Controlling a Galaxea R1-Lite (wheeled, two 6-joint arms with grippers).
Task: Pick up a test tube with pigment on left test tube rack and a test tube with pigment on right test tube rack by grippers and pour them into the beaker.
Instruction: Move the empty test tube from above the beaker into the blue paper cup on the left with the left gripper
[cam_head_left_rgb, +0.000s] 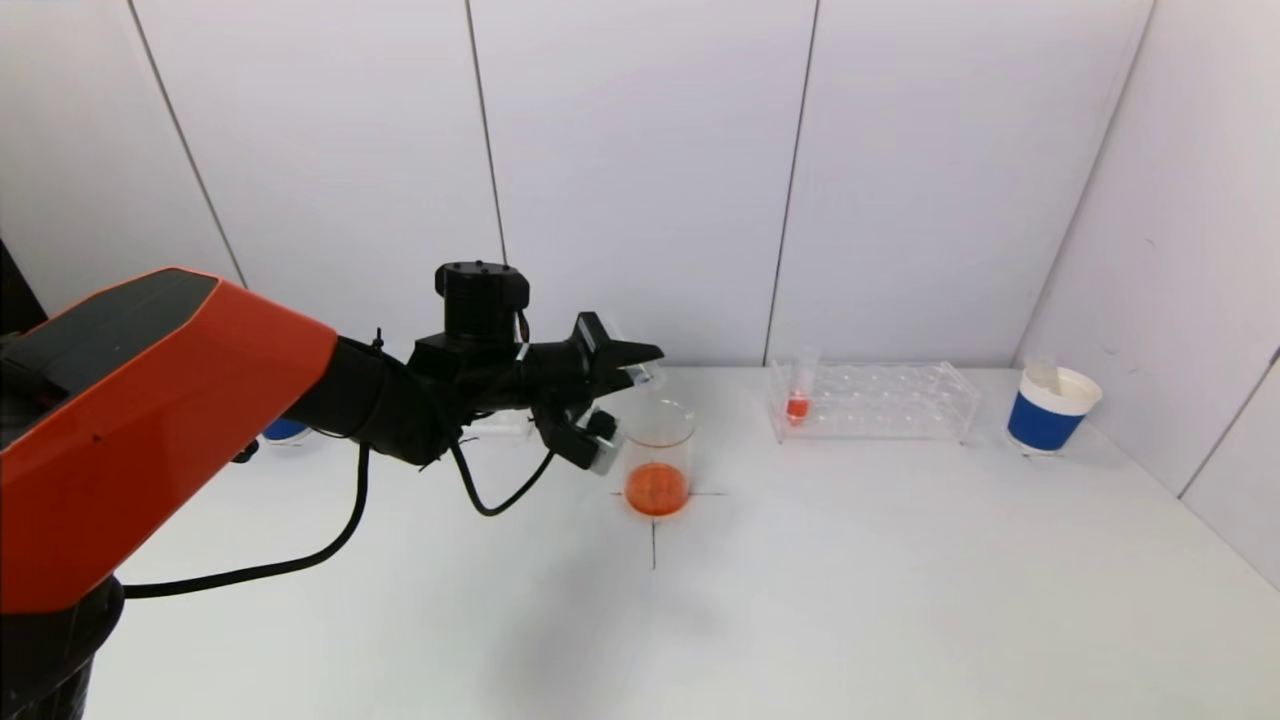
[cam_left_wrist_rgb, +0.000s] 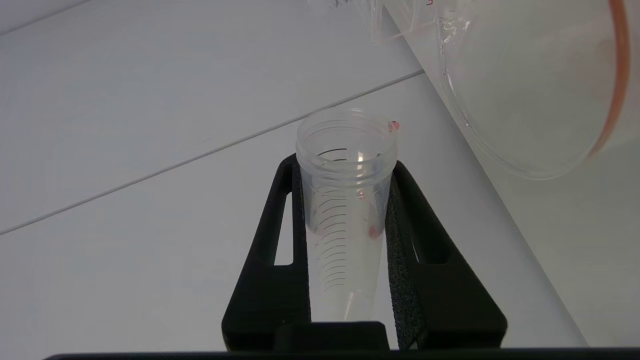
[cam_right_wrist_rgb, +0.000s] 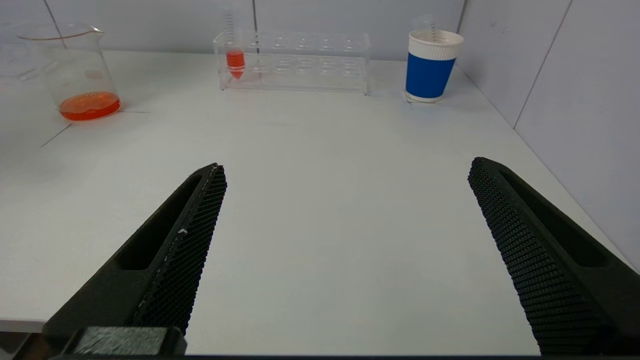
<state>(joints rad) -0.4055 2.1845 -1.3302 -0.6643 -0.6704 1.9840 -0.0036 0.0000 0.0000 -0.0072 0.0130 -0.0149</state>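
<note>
1. Head view: the left hand (cam_head_left_rgb: 618, 400) hangs over the far-left rim of the beaker (cam_head_left_rgb: 659, 460), which stands on a cross mark on the counter (cam_head_left_rgb: 850, 580) and already holds orange pigment at its bottom. The hand is turned on its side, probably so that the tube it carries tips toward the beaker mouth. On the far right sits the right test tube rack (cam_head_left_rgb: 875, 402), with one test tube with pigment (cam_head_left_rgb: 799, 395) upright in its left end, so that half of the task looks not yet done. A blue cup (cam_head_left_rgb: 1050, 410) stands farther right. The left rack is hidden behind the arm.

2. Left wrist view: the left hand is clamped firmly on an empty test tube (cam_left_wrist_rgb: 345, 210), one finger on each side of its body below the threaded neck. Only a few red drops cling to its lip and inner wall, so its pour seems finished. The beaker's rim lies just beside the tube's mouth.

3. Right wrist view: the right hand (cam_right_wrist_rgb: 345, 260) is spread wide and holds nothing. It waits well above the near counter, well apart from the rack, facing the filled tube.
</note>
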